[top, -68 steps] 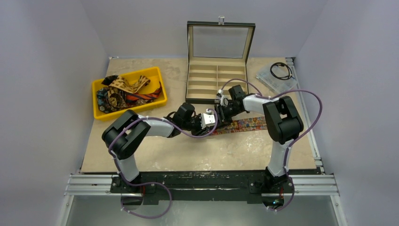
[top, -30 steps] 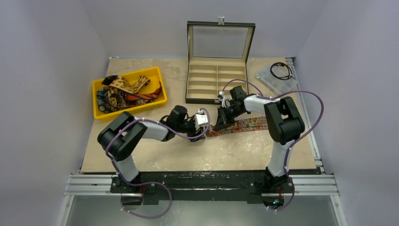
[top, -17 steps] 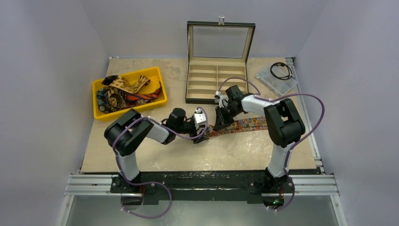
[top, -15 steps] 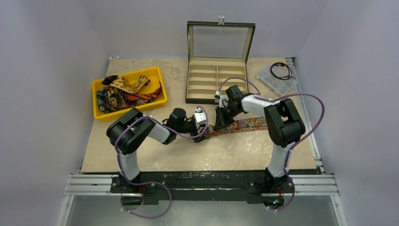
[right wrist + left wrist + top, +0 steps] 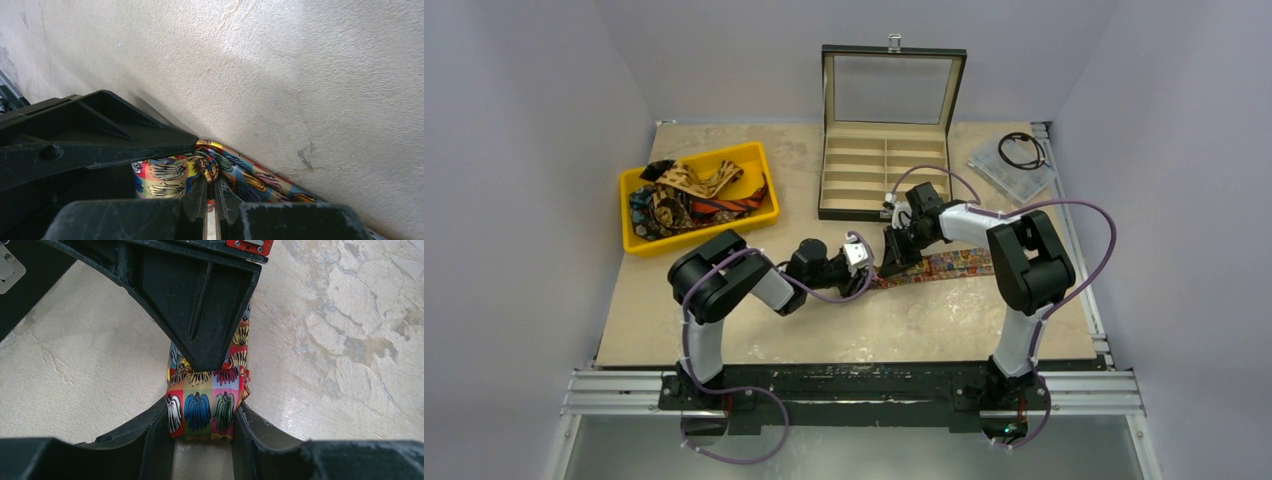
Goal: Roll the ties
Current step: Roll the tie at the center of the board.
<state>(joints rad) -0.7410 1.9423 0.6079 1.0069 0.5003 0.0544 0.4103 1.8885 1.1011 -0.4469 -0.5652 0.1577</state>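
The multicoloured floral tie [image 5: 944,265] lies flat across the table's middle, running right from a small roll at its left end. My left gripper [image 5: 202,432] is shut on that roll [image 5: 206,407], squeezing it from both sides. My right gripper [image 5: 211,197] is shut on a pinch of the same tie [image 5: 210,167] just right of the roll, and its black finger [image 5: 200,305] shows in the left wrist view. In the top view the two grippers meet, left [image 5: 864,262] and right [image 5: 892,258]. Other ties [image 5: 689,195] lie heaped in the yellow bin [image 5: 759,160].
An open black box [image 5: 884,170] with beige compartments stands at the back, just behind the grippers. A clear bag with a black coiled cable [image 5: 1021,152] lies at the back right. The yellow bin sits at the back left.
My left arm's elbow and forearm have swung right, toward the grippers, while the left gripper stays at the roll. The right gripper has barely shifted. The tie stays stretched to the right.
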